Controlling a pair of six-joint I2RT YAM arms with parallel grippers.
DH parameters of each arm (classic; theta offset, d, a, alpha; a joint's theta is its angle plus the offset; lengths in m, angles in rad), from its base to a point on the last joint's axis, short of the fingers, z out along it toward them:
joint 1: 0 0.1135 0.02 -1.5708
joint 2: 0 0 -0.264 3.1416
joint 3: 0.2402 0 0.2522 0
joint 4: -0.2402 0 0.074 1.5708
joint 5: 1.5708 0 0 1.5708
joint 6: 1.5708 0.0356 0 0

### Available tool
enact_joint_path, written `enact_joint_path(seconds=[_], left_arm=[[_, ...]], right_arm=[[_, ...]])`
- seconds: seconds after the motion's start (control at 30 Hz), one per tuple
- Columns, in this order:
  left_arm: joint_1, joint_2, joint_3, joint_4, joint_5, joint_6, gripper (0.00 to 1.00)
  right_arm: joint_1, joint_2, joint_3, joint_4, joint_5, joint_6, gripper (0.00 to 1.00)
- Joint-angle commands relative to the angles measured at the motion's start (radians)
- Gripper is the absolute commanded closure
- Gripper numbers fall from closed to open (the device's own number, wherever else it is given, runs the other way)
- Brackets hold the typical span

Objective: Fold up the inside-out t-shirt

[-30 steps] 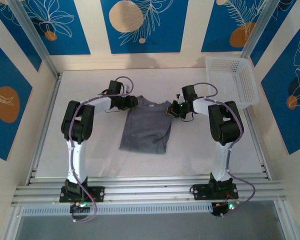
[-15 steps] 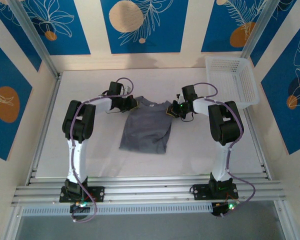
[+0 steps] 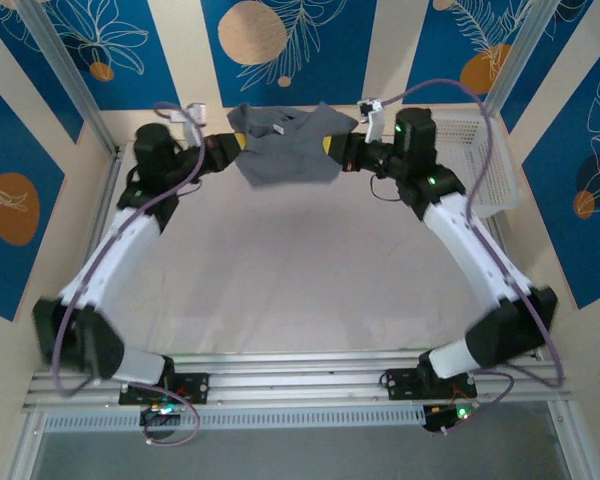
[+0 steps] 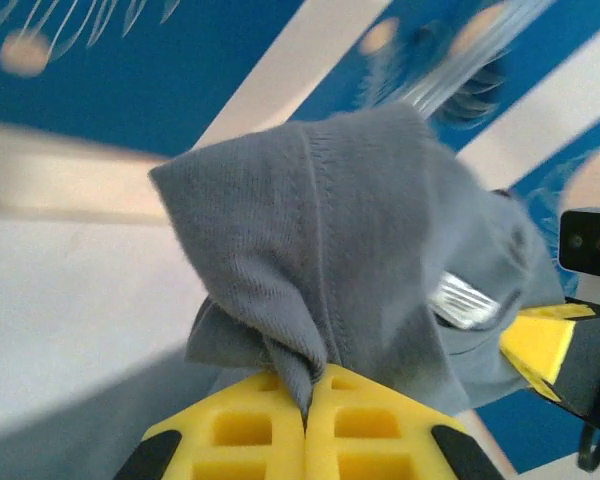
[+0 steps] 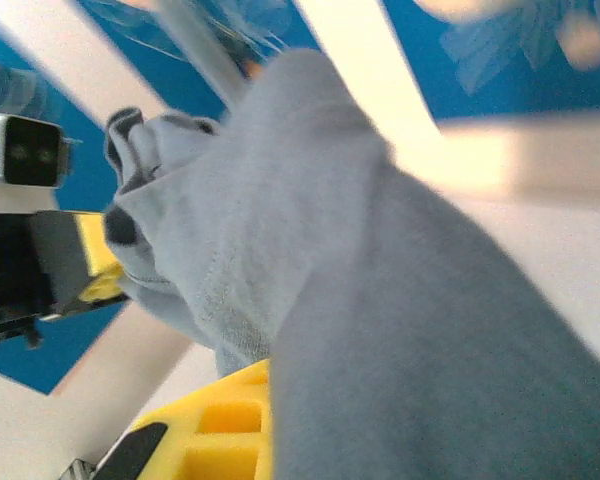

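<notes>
- Slate-grey cloth, the inside-out t-shirt [image 3: 285,152], hangs off the table [image 3: 280,290], stretched between the two grippers near the far edge, in front of the blue-and-cream back wall [image 3: 280,50].
- The left gripper [image 3: 240,145] pinches the shirt at its left end. In the left wrist view its yellow pads [image 4: 240,435] are pressed together, with a fold of grey cloth caught in the seam between them.
- The right gripper [image 3: 332,147] pinches the shirt at its right end. In the right wrist view the cloth drapes over the gripper so that one yellow finger [image 5: 220,420] shows, and the pinch itself is hidden under the fabric.
- The shirt is bunched, not spread flat. Its top edge runs almost level from one gripper to the other, and the lower part sags in a loose fold below them.
- A stitched hem runs down the cloth in the left wrist view, and a small pale label [image 4: 465,298] sits on the fabric close to the right gripper's yellow finger.
- Both arms reach forward from their bases to the far side of the table, with the grippers facing each other.
- A white basket [image 3: 485,175] stands at the far right corner of the table, beside the right arm and apart from the shirt.
</notes>
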Motion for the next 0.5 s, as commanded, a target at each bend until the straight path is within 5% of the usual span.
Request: enact_joint_path(seconds=[0.0,0.27,0.47], left_arm=[[-0.041,-0.020,-0.217,-0.017,-0.073,0.034,1.00],[-0.116,-0.048,-0.669,0.133,-0.108,-0.043,1.00],[-0.155,-0.109,-0.734,-0.005,-0.140,0.008,1.00]], right_arm=[[0.028,-0.006,-0.262,0.150,0.016,-0.102,1.00],[0.051,0.026,-0.815,0.464,-0.037,0.016,1.00],[0.069,-0.079,-0.931,0.401,-0.055,0.074,1.00]])
